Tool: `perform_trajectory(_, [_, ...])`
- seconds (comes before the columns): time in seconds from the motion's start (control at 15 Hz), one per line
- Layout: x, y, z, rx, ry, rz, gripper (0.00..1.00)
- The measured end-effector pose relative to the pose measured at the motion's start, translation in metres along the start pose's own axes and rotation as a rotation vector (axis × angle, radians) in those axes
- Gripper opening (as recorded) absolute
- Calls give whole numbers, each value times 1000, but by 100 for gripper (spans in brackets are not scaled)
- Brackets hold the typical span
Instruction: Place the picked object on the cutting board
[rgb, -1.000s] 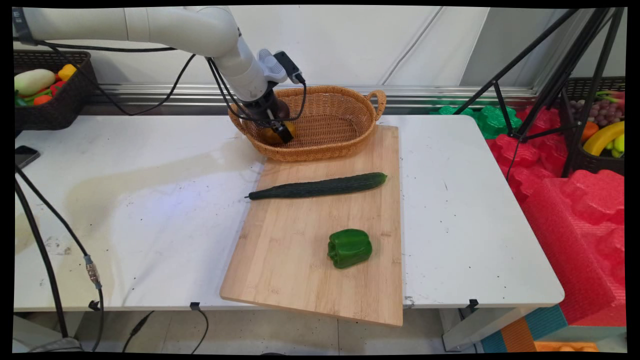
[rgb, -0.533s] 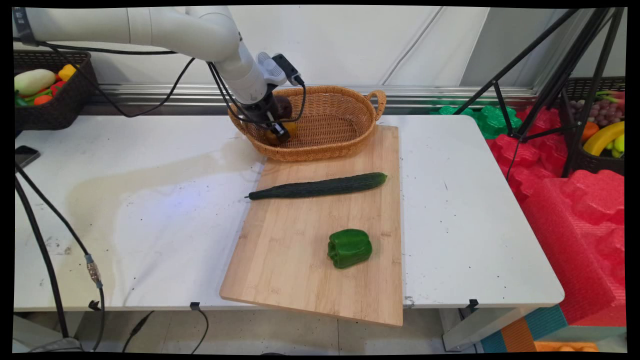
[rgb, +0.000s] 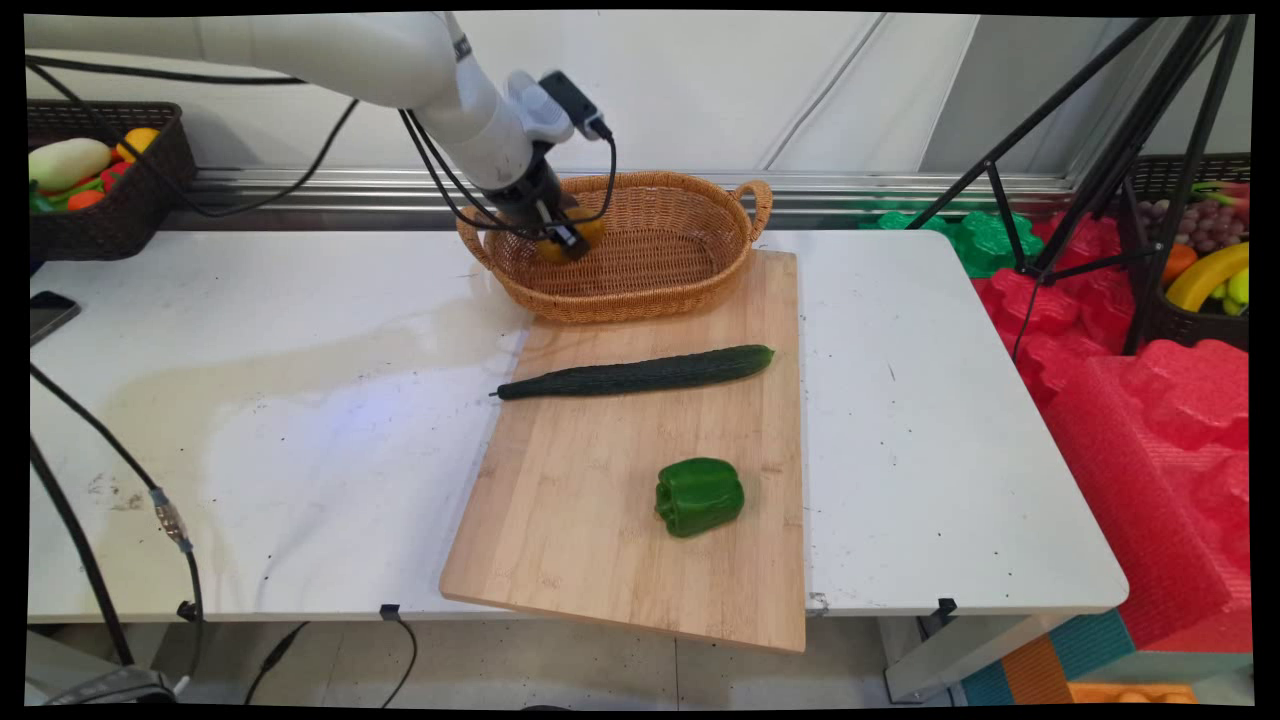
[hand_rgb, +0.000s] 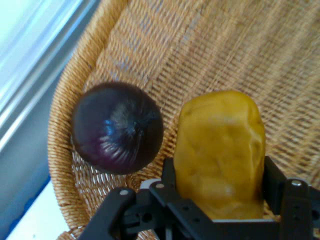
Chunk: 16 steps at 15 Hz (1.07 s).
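My gripper is over the left end of a woven wicker basket at the back of the table, shut on a lumpy yellow vegetable. In the hand view the yellow vegetable sits between the two black fingers, held above the basket's weave. A dark purple onion lies beside it against the basket's wall; in the main view the arm hides the onion.
A bamboo cutting board lies in front of the basket with a long cucumber and a green bell pepper on it. A dark basket of produce stands far left, a phone at the left edge, and a tripod at the right.
The gripper has risen a little and shifted toward the basket's back, carrying the yellow vegetable up off the basket's floor. Cucumber and pepper have not moved.
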Motion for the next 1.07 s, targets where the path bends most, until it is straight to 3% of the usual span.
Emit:
perform_trajectory(0.2, [1,15,-39,5,59,22,0])
perform_trajectory(0.4, [-7,37,-72,-17,93,56,0])
perform_trajectory(1.07, [-56,105,-120,-139,82,194,0])
